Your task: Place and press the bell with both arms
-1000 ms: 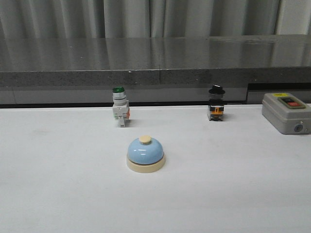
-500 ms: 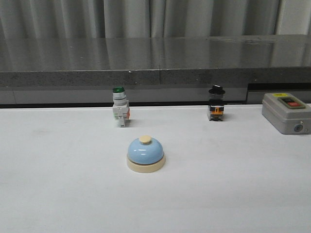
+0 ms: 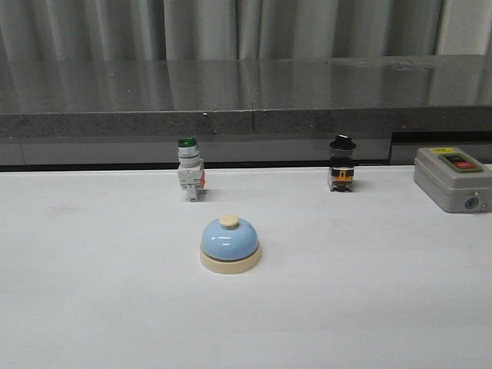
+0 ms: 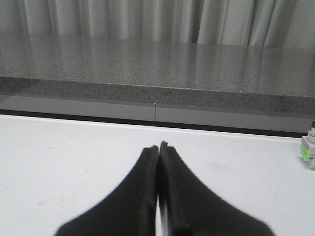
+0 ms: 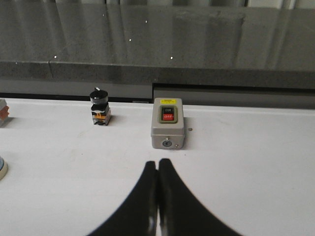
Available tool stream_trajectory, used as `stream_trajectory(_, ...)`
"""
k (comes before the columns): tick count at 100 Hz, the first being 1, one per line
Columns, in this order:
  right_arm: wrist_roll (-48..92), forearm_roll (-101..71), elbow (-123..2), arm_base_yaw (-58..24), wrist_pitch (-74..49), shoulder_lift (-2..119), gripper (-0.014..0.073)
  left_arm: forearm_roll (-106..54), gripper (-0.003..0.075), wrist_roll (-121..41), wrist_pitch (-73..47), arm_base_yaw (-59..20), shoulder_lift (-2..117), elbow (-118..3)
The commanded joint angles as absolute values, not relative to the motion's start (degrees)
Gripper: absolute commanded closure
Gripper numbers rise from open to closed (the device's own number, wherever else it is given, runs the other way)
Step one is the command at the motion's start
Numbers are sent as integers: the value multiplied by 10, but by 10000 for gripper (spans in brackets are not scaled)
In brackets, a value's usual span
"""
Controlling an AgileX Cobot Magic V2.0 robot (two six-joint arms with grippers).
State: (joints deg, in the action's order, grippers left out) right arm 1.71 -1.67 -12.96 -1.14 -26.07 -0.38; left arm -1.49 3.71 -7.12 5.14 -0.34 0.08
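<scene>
The bell [image 3: 230, 244], light-blue dome on a cream base with a cream button on top, stands upright on the white table near the middle of the front view. Its edge just shows in the right wrist view [image 5: 2, 168]. Neither arm shows in the front view. My left gripper [image 4: 158, 146] is shut and empty above bare table. My right gripper [image 5: 157, 162] is shut and empty, high above the table and well short of the grey box. Both are well away from the bell.
A green-capped white switch [image 3: 189, 171] stands behind the bell, also in the left wrist view [image 4: 308, 147]. A black-knobbed switch [image 3: 342, 164] [image 5: 99, 108] and the grey box with red and black buttons [image 3: 453, 178] [image 5: 167, 129] stand to the right. A dark stone ledge [image 3: 246, 104] runs along the back.
</scene>
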Motion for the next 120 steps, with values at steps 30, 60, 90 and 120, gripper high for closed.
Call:
stream_trajectory(30,17,-6,-40,-8,24,-17,654,-20,741,41,-26,50,-20,25)
stream_trajectory(60,17,-6,7,-8,38,-17,654,-20,741,41,-26,50,-20,25)
stream_trajectory(90,17,-6,7,-8,37,-17,654,-20,741,41,-26,50,-20,25)
stream_trajectory(120,17,-6,7,-8,37,-17,654,-20,741,41,-26,50,-20,25)
